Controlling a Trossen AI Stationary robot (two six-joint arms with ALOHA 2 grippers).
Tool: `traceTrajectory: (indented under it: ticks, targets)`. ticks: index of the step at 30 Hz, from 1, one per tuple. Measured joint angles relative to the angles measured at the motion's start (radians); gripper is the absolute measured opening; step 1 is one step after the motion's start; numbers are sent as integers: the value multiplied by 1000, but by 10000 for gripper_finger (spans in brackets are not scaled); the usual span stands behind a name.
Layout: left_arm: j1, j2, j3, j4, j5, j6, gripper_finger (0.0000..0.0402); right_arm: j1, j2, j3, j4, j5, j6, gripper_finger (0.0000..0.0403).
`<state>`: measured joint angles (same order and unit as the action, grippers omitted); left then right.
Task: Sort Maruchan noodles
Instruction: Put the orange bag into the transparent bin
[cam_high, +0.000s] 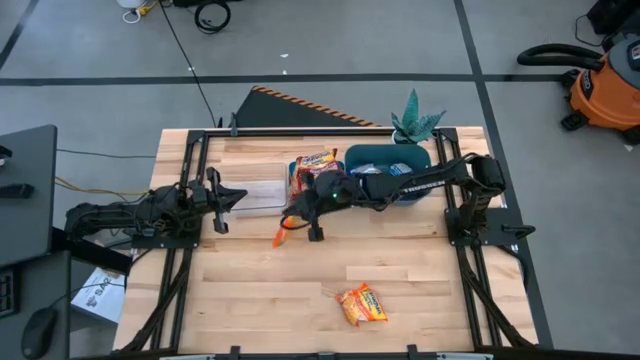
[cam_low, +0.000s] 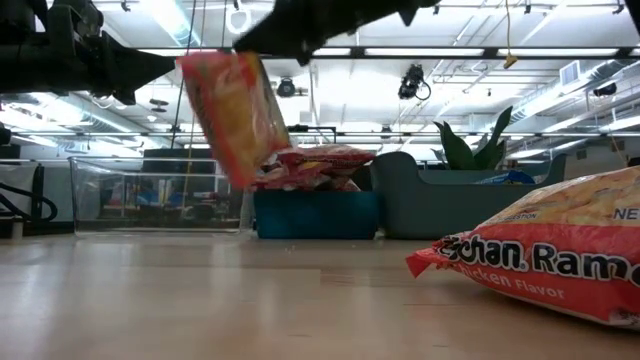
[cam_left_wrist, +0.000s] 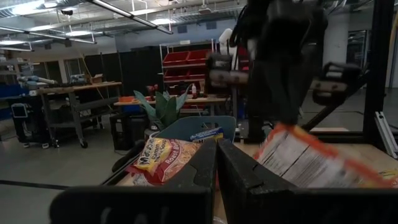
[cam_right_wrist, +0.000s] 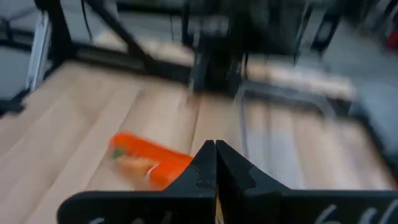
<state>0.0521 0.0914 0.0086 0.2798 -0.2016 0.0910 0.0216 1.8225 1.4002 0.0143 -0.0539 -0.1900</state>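
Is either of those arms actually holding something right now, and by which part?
Yes. The right tool holds an orange noodle packet by its top edge, so it hangs tilted above the table. The left tool holds nothing.

Even bright overhead light on the bench (cam_high: 260, 290), glaring ceiling strip lights (cam_low: 450, 52) in the low view, right wrist view heavily motion-blurred, near packet (cam_low: 560, 255) soft

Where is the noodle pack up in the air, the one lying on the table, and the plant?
hanging noodle packet (cam_low: 232, 115), low view, middle of its orange face.
noodle packet on the table (cam_high: 361, 304), high view, its centre.
plant (cam_high: 416, 121), high view, its leaves.
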Motion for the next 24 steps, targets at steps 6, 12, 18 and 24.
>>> traceTrajectory:
  ticks: [6, 12, 18, 24]
  targets:
    - [0, 0, 0, 0, 0, 0, 18, -48, 4, 0, 213, -21, -115, 2]
    - [0, 0, 0, 0, 0, 0, 18, -122, 22, 2, 410, -183, -104, 2]
    - [0, 0, 0, 0, -1, 0, 18, -175, 64, 2, 509, -231, -105, 2]
    - [0, 0, 0, -1, 0, 0, 18, -208, 168, 19, 555, -256, -78, 3]
